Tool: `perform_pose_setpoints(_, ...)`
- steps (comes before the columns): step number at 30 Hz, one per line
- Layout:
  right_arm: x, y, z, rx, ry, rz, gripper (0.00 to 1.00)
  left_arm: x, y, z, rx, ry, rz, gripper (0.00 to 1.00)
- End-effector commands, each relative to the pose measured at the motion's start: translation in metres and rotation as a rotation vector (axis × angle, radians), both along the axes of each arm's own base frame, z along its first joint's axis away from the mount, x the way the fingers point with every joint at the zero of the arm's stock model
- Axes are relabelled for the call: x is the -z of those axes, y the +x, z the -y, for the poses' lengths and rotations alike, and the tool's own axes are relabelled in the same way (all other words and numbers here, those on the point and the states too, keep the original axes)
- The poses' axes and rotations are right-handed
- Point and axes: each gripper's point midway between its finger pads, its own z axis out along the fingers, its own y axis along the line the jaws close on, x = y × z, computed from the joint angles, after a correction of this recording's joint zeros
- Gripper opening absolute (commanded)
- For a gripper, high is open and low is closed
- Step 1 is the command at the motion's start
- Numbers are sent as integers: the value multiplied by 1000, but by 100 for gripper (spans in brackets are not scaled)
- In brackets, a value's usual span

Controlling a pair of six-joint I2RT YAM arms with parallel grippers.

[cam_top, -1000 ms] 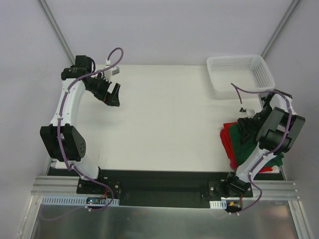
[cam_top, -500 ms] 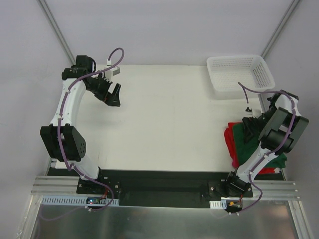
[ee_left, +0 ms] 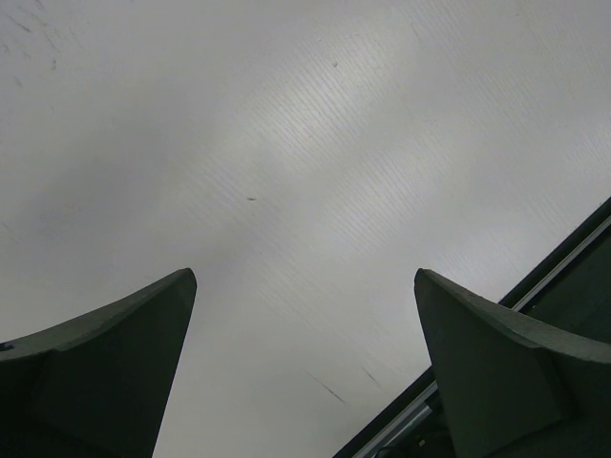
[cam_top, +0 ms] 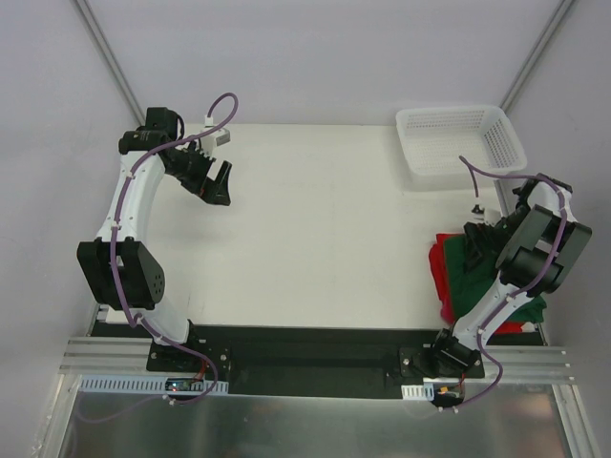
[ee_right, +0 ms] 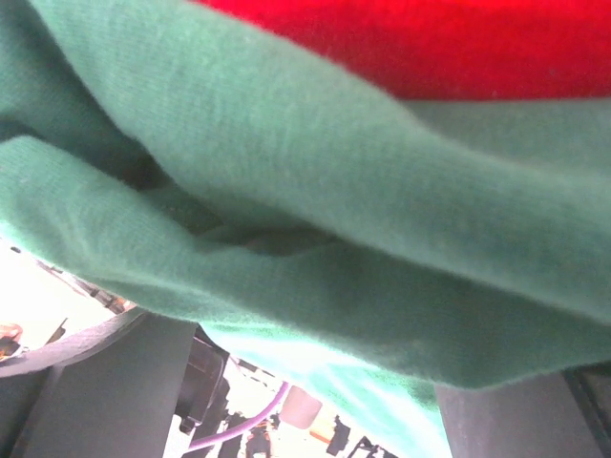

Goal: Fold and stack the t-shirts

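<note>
Lying close before the right gripper [ee_right: 310,382], green t-shirt [ee_right: 334,239] overlaps red t-shirt [ee_right: 430,38].

This looks like a robotics lab test cell. A white-and-black left robot arm [cam_top: 129,200] and its twin right robot arm [cam_top: 489,310], both trailing purple cables, are bolted to a black base plate [cam_top: 315,348] and slotted aluminium rails [cam_top: 105,358] at the near edge of a plain white counter [cam_top: 315,229]. Blank grey panels [cam_top: 315,57] braced by slanting metal struts [cam_top: 105,48] wall the counter in.
</note>
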Motion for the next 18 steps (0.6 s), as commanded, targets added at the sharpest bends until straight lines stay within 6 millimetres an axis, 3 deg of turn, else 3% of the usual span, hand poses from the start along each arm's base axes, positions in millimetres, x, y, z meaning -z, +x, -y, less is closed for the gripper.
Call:
perform_pose_setpoints(1, -32, -42, -41, 75, 181, -207, 96, -11, -10, 3, 29, 6, 39, 99)
perform_pose_setpoints(6, -30, -50, -41, 67, 166, -228, 96, -11, -10, 4, 31, 5, 41, 99)
perform_pose_setpoints(18, -32, -45, -28, 31, 131, -211, 96, -10, -15, 2, 31, 13, 45, 99)
